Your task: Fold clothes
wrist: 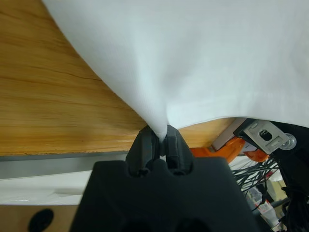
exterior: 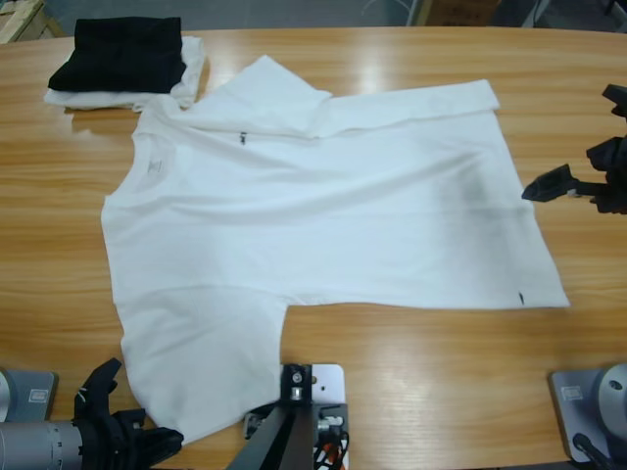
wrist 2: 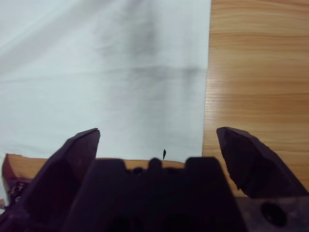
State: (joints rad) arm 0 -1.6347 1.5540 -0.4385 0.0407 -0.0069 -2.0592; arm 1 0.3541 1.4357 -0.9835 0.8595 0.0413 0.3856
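White T-shirt (exterior: 323,211) lies spread on the wooden table (exterior: 421,372), long axis running across it: collar toward the black folded garment (exterior: 120,54) at the far corner, hem toward the opposite end. One sleeve is already turned in over the chest; the other sleeve reaches to the near table edge.

Left gripper (wrist: 160,141): jaws pressed together on a pinch of that near sleeve's edge, cloth rising in a tented ridge from the grip. In the high view it sits at the near edge of the table, directly at the sleeve tip (exterior: 162,426).

Right gripper (wrist 2: 159,140): jaws spread wide, nothing between them, aimed at the hem, with the small dark hem tag (wrist 2: 164,154) just ahead. In the high view it hangs beside the hem end (exterior: 554,186), apart from the cloth; height above the table is hard to judge.

Judgement: the sleeve fold inward falls to the left arm, the nearer one. Table past the hem is bare wood. The black garment rests on folded white cloth (exterior: 191,73) just beside the collar, so room there is tight.
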